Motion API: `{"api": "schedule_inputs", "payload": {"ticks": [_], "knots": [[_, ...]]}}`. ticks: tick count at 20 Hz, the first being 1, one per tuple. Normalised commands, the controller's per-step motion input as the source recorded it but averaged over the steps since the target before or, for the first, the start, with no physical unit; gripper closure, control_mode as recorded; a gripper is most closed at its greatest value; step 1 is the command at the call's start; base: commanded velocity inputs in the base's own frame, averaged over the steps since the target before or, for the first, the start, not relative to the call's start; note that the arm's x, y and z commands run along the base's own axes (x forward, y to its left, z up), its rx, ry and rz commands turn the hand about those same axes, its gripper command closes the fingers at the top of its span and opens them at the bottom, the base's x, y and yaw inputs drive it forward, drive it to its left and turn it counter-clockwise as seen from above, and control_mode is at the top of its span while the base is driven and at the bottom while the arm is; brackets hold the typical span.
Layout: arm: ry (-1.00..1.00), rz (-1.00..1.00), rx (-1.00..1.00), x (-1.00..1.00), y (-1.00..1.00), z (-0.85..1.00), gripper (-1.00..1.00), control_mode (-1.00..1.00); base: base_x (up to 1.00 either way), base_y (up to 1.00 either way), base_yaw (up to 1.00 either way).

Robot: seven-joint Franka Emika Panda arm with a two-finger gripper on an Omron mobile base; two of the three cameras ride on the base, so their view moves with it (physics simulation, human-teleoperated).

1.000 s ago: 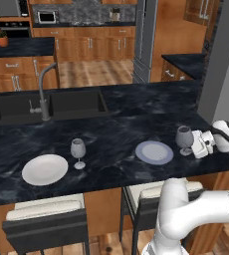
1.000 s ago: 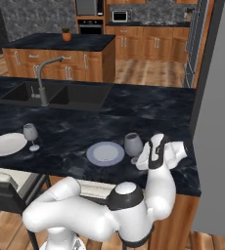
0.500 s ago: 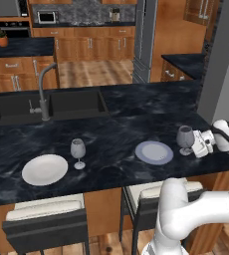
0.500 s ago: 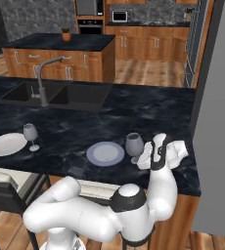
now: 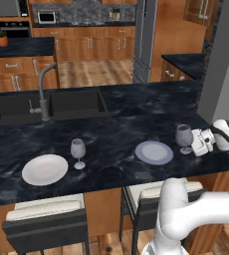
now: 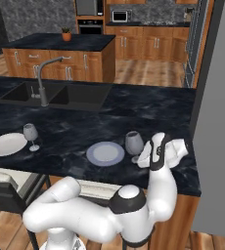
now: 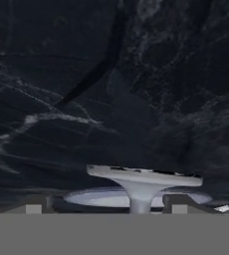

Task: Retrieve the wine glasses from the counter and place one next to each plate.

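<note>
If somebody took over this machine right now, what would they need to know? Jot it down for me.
Gripper: jaws around the second wine glass, holding it.
That glass stands upright on the counter just right of the bluish plate.
First wine glass stands upright right of the white plate.
Done: a glass by each plate.
Left: let go and back the arm away without knocking the glass.

black marble counter (image 5: 116,139), two plates (image 5: 45,169), two wine glasses (image 5: 78,153)
</note>
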Motion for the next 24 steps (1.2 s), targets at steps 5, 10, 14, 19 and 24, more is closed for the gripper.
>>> {"api": "schedule_inputs", "payload": {"ticks": [5, 10, 14, 19, 24], "knots": [[-0.02, -0.02, -0.11, 0.0, 0.0, -0.52, -1.0, -1.0, 0.0, 0.0, 0.0], [-0.06, 0.0, -0.11, -0.08, -0.31, -0.47, -1.0, -1.0, 0.0, 0.0, 0.0], [-0.01, 0.0, -0.05, -0.12, -0.69, -0.56, -1.0, -1.0, 0.0, 0.0, 0.0], [0.0, 0.0, -0.01, -0.19, -0.8, -0.57, -1.0, -1.0, 0.0, 0.0, 0.0], [0.0, 0.0, -0.01, -0.07, -0.68, -0.6, -1.0, -1.0, 0.0, 0.0, 0.0]]}}
